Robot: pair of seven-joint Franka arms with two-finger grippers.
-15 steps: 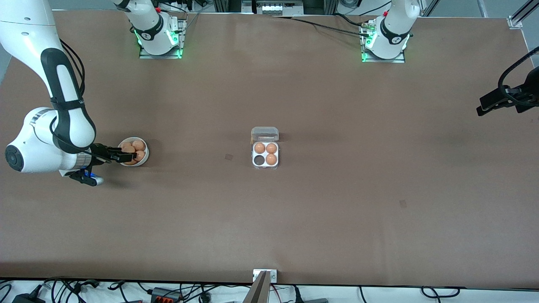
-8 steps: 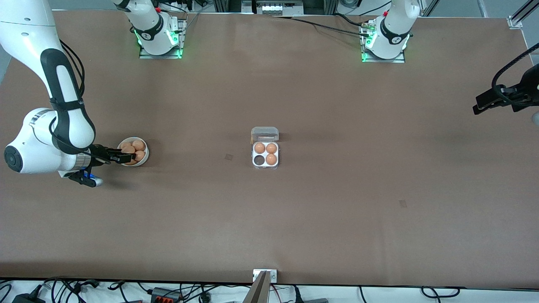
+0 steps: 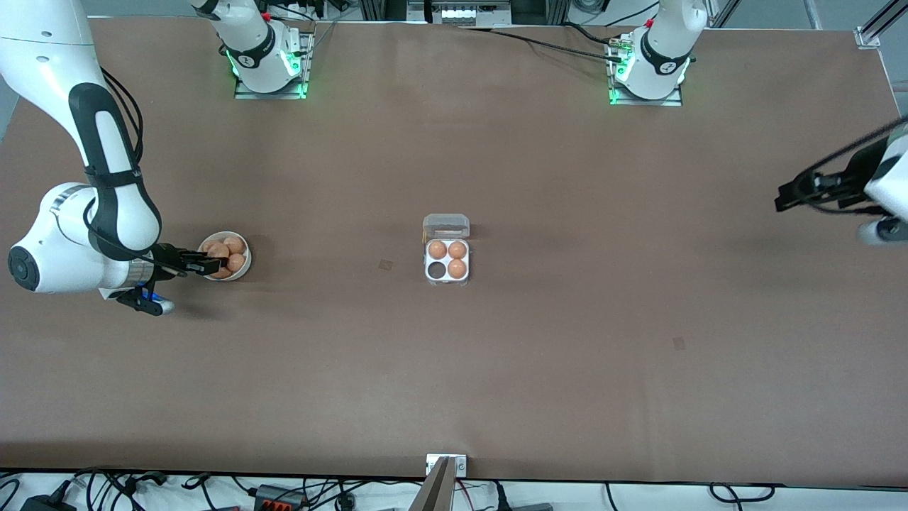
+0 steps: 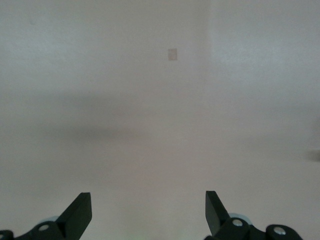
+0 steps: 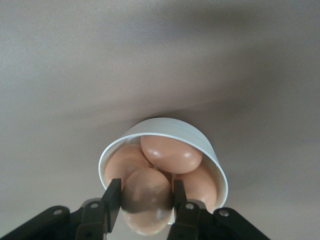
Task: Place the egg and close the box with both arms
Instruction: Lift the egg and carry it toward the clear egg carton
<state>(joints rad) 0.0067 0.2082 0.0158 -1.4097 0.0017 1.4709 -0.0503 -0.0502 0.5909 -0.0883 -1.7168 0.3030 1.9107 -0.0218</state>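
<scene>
The clear box [image 3: 464,277] lies mid-table with its lid [image 3: 446,226] open. Three brown eggs fill three cells, and the cell [image 3: 435,270] nearer the front camera, toward the right arm's end, is empty. A white bowl [image 3: 225,233] of brown eggs stands toward the right arm's end. My right gripper [image 3: 209,265] is at the bowl's rim. In the right wrist view it [image 5: 146,192] is shut on an egg [image 5: 147,210] just above the bowl [image 5: 170,122]. My left gripper [image 3: 784,199] is open and empty, over bare table at the left arm's end, and shows in the left wrist view [image 4: 147,200].
Two small dark marks [image 3: 385,265] lie on the brown table. One mark shows in the left wrist view [image 4: 172,54]. A metal bracket [image 3: 446,465] sits at the table's front edge.
My left gripper has moved in from the table's edge toward the middle. My right gripper has stayed in place at the bowl.
</scene>
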